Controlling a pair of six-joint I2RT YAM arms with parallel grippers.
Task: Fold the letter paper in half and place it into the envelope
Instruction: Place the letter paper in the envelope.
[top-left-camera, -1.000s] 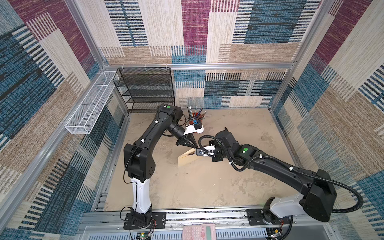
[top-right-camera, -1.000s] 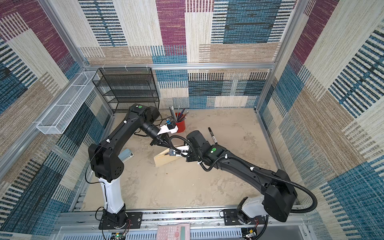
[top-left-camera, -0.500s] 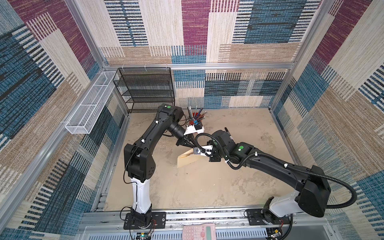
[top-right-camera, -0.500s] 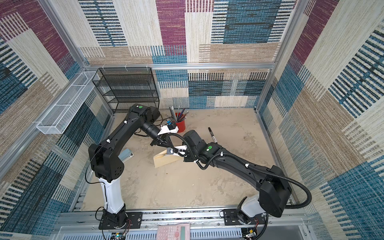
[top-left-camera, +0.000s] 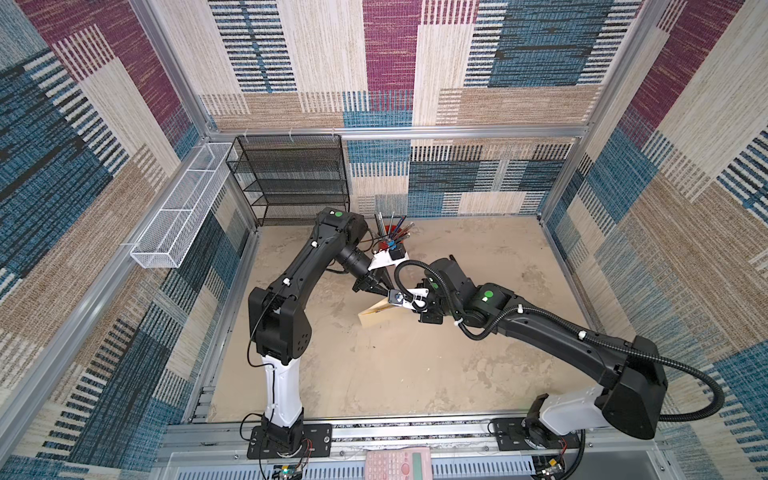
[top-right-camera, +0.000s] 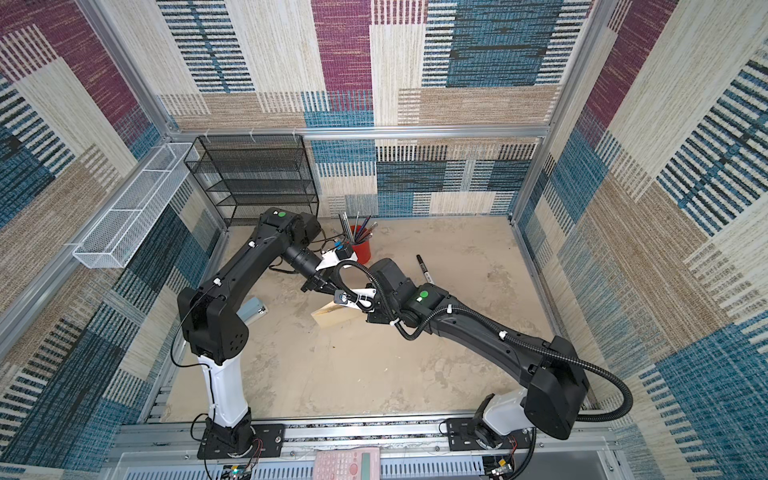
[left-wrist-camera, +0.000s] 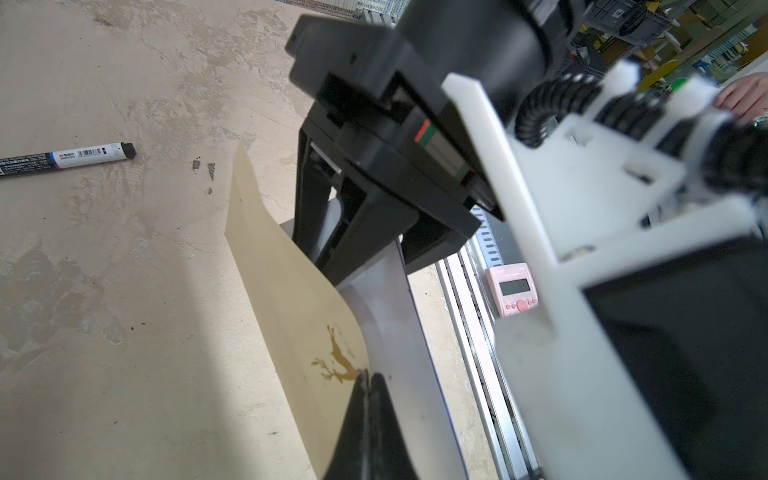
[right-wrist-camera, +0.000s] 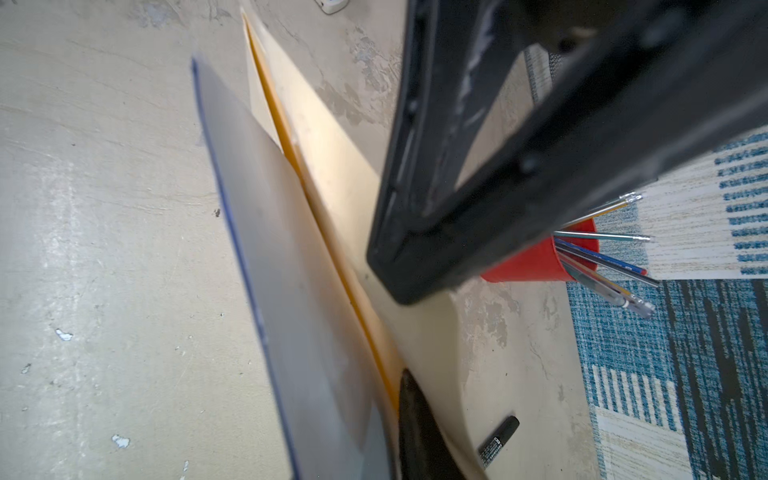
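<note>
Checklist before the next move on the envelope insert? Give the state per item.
1. Left gripper pinching the envelope: ok, jaws shut on its edge.
2. Right gripper holding the paper: cannot tell.
3. Paper fully inside the envelope: not ok, much of the sheet shows outside it.
4. Paper folded in half: cannot tell.
5. Marker clear of the envelope: ok, it lies apart from it.
6. Pen cup clear of the left arm: cannot tell, they look very close in both top views.
</note>
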